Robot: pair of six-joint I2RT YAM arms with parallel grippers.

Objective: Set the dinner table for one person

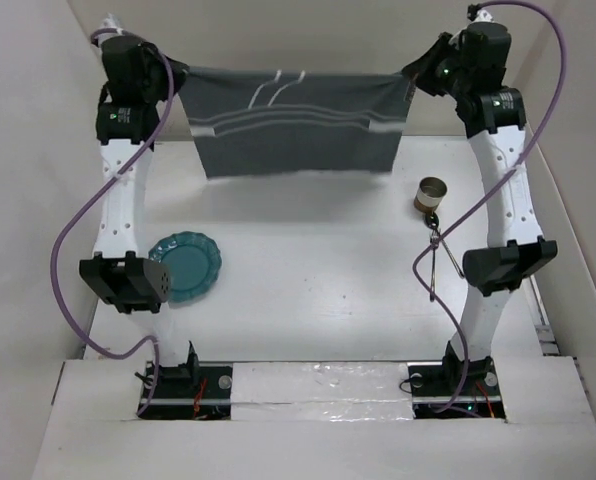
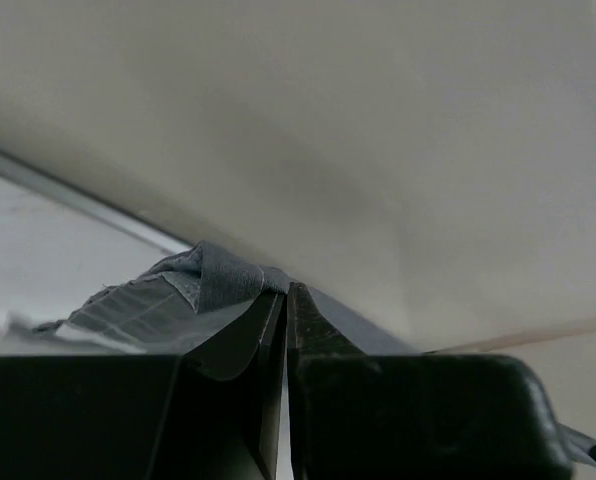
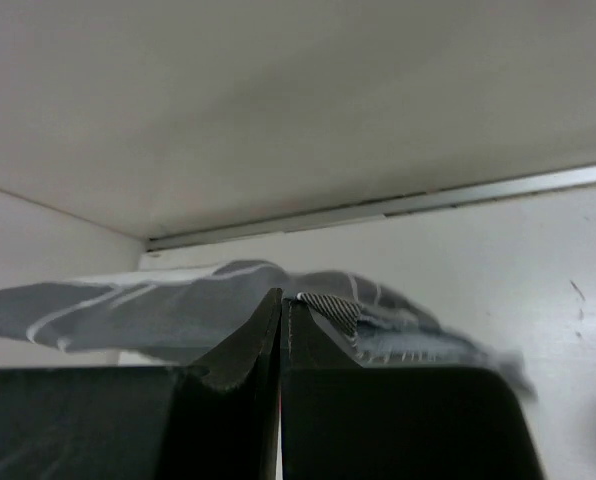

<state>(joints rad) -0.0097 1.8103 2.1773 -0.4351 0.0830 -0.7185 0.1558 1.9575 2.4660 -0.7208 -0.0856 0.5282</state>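
Note:
A dark grey cloth mat [image 1: 293, 122] with white stripes hangs stretched between my two grippers above the far part of the white dinner table [image 1: 318, 270]. My left gripper [image 1: 181, 78] is shut on its left top corner, and the cloth [image 2: 193, 285] bunches at the fingertips in the left wrist view. My right gripper [image 1: 410, 80] is shut on its right top corner, and the cloth [image 3: 178, 305] drapes past the fingertips in the right wrist view. A teal scalloped plate [image 1: 186, 265] lies at the left. A small metal cup [image 1: 430, 195] lies at the right, with metal cutlery [image 1: 434, 255] just below it.
White walls close the table at the back and both sides. A metal rail [image 3: 398, 205] runs along the foot of the back wall. Purple cables loop beside both arms.

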